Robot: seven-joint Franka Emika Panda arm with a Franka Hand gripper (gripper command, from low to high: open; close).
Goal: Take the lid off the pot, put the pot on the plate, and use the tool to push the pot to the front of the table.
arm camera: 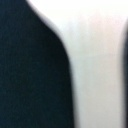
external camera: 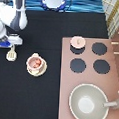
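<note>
The gripper [external camera: 11, 43] hangs at the exterior view's left edge. Well apart from it, toward the exterior view's right, lies a pinkish-brown stove [external camera: 88, 56] with black burners [external camera: 99, 48]. Farther still from the gripper, toward the bottom right, a big grey sink is set in the counter, its tap at the right.

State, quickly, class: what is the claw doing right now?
Claw: at the exterior view's left edge, directly over the tool; open or closed cannot be told.
</note>
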